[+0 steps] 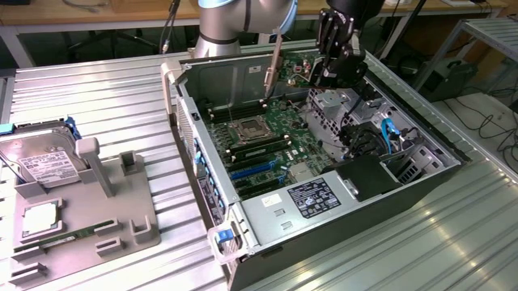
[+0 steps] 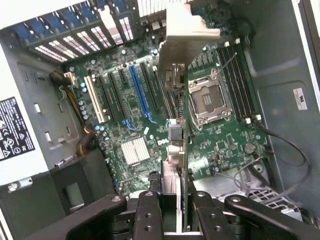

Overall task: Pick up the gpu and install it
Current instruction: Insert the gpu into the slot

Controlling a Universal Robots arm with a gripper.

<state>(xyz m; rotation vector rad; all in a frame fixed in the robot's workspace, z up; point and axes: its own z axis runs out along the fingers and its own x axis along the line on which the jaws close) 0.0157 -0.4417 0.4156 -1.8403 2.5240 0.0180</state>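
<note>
While the open grey metal computer case (image 1: 230,76) lay below, I judged the thin green gpu card with silvery bracket (image 2: 178,100) light, stiff and fragile, best pinched by its edges. The downward-pointing black gripper (image 2: 175,215) clamped it edge-on above the green motherboard (image 2: 220,140).

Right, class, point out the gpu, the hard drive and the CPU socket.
gpu (image 2: 186,27): wrist view, on its silvery end bracket.
hard drive (image 1: 47,165): exterior view, on its white label.
CPU socket (image 1: 249,131): exterior view, on the socket's middle.
</note>
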